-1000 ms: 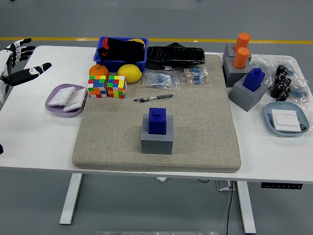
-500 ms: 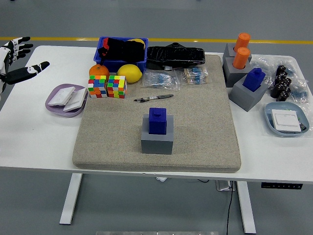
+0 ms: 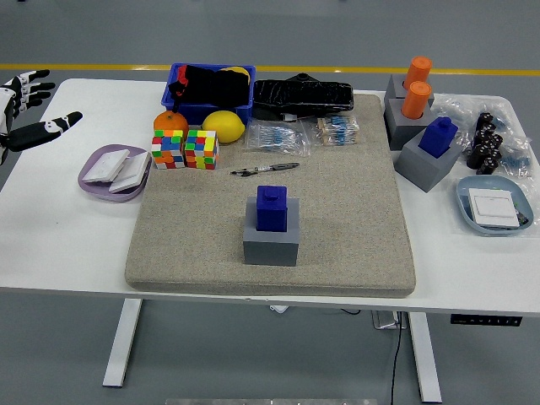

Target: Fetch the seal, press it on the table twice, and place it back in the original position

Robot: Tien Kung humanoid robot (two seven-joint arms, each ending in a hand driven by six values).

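While my left hand (image 3: 25, 114) is hovering at the far left edge of the white table (image 3: 59, 228), its fingers are spreading loosely and gripping nothing. The blue seal (image 3: 272, 207) is sitting upright in its grey holder (image 3: 271, 243) near the middle of the beige felt mat (image 3: 354, 211), well apart from my hand. A black pen (image 3: 265, 170) is lying just beyond it on the mat. Two colourful puzzle cubes (image 3: 185, 148) are standing side by side at the mat's far left corner, with a lilac plate (image 3: 94, 180) resting beside them on the table.
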